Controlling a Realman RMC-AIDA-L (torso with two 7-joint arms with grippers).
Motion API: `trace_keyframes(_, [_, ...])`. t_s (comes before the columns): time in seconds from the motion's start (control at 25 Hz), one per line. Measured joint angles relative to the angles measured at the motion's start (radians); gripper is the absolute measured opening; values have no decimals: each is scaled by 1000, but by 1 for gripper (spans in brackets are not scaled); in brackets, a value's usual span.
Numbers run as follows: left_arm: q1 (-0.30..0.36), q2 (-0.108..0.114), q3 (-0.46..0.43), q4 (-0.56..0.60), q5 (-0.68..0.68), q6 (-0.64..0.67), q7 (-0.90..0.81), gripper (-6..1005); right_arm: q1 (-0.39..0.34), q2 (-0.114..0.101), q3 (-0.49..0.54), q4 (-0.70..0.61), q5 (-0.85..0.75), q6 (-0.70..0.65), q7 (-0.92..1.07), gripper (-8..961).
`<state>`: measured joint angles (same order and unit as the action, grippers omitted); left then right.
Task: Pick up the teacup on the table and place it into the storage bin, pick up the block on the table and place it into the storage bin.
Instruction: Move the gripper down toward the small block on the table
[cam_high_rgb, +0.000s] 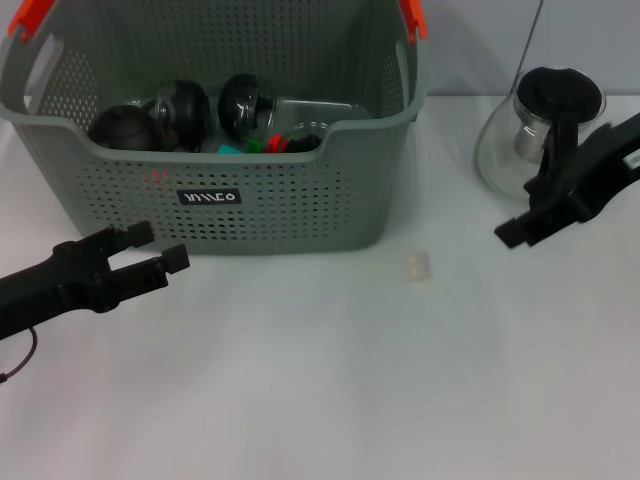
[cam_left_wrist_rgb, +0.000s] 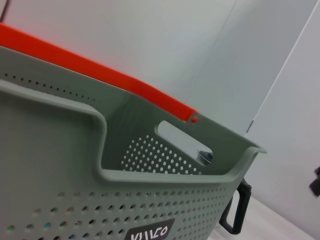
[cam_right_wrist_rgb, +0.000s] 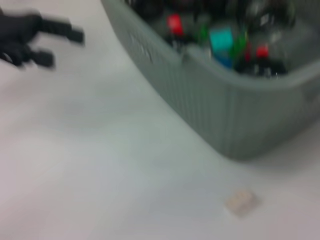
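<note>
The storage bin (cam_high_rgb: 300, 215) filled the upper left and centre of the head view, its long axis running across the frame and its labelled front wall facing the camera. Inside it lay dark round teacups (cam_high_rgb: 180, 110) and small coloured blocks (cam_high_rgb: 250, 146). A small pale block (cam_high_rgb: 417, 265) lay alone on the white tabletop (cam_high_rgb: 350, 380), just right of centre, near the bin's front right corner; it was too small to tell which way it pointed.

The left pincer (cam_high_rgb: 165, 248) hovered at the lower left of the frame, its two fingers spread and empty, pointing right toward the bin's front wall and just below it. The pale block lay well to its right.

The right pincer (cam_high_rgb: 520, 232) sat at the right edge, in front of a glass teapot (cam_high_rgb: 525, 135); its fingers were spread. The pale block lay to its lower left, apart from it. In the right wrist view the block (cam_right_wrist_rgb: 241, 202) appeared at the lower right, close to the bin's wall (cam_right_wrist_rgb: 240, 120).
</note>
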<state>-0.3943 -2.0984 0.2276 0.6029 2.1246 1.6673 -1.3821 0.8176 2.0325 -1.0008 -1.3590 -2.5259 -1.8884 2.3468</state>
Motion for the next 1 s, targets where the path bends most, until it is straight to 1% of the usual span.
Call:
trace_keyframes(0.12, [4, 0, 1, 0, 0, 0, 0, 848, 42, 25, -43, 65, -124, 41, 3, 638])
trace_keyframes(0.2, [6, 0, 1, 0, 0, 0, 0, 848, 64, 47, -79, 115, -193, 90, -14, 683])
trace_keyframes(0.28, [7, -1, 0, 0, 0, 0, 0, 848, 71, 63, -138, 164, -209, 145, -35, 808])
trace_keyframes(0.32, [7, -1, 0, 0, 0, 0, 0, 848, 72, 66, -164, 185, -208, 165, -38, 871])
trace_keyframes(0.36, [7, -1, 0, 0, 0, 0, 0, 848, 79, 67, -227, 248, -192, 228, -39, 880])
trace_keyframes(0.4, [6, -1, 0, 0, 0, 0, 0, 848, 82, 67, -246, 273, -181, 260, -39, 888])
trace_keyframes(0.44, [5, -1, 0, 0, 0, 0, 0, 848, 82, 67, -246, 273, -181, 260, -39, 897])
trace_keyframes(0.52, [5, -2, 1, -1, 0, 0, 0, 848, 85, 67, -278, 318, -149, 327, -45, 914])
trace_keyframes(0.6, [4, -2, 1, -5, 0, 0, 0, 848, 84, 68, -307, 357, -103, 401, -56, 911])
trace_keyframes(0.72, [4, -2, 1, -7, 0, -1, 2, 848, 84, 68, -329, 402, -68, 481, -45, 907])
trace_keyframes(0.8, [4, -2, 1, -8, 0, -1, 2, 848, 103, 68, -332, 472, -59, 545, 11, 905])
trace_keyframes(0.84, [4, -2, 1, -9, 0, -1, 2, 848, 103, 68, -332, 472, -59, 545, 11, 906])
trace_keyframes(1.0, [3, -2, 1, -11, 0, -2, 2, 848, 131, 67, -341, 551, -57, 604, 23, 907])
